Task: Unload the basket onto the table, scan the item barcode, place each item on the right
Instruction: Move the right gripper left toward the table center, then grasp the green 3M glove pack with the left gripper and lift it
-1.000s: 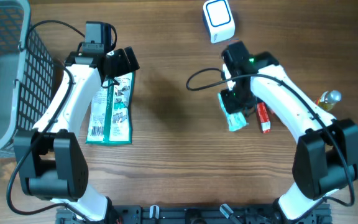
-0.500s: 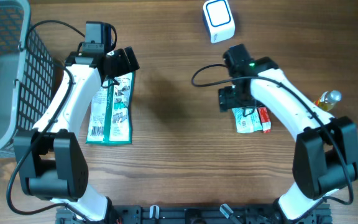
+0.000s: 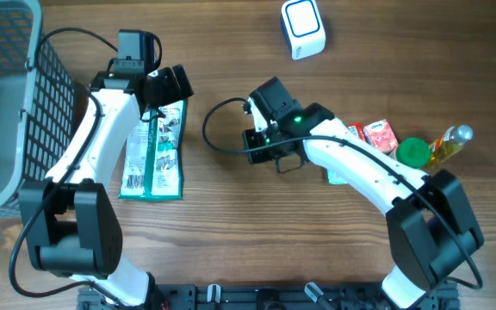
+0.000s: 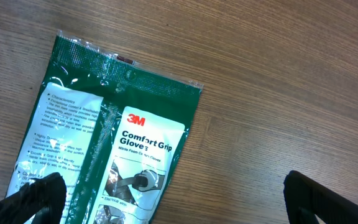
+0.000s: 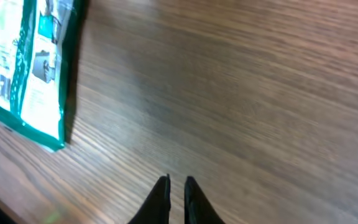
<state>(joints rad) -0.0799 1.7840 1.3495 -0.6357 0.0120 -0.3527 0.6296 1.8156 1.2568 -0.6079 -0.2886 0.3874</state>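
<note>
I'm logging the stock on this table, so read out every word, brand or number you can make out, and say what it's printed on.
"3M": red logo on the green glove packet.
"Comfort Grip Glove": white label on the same packet, just below the logo.
Fine print on the packet's left panel: too small to read.
Digits by the barcode on the packet: blurred.
Print on the red carton: too small to read.
</note>
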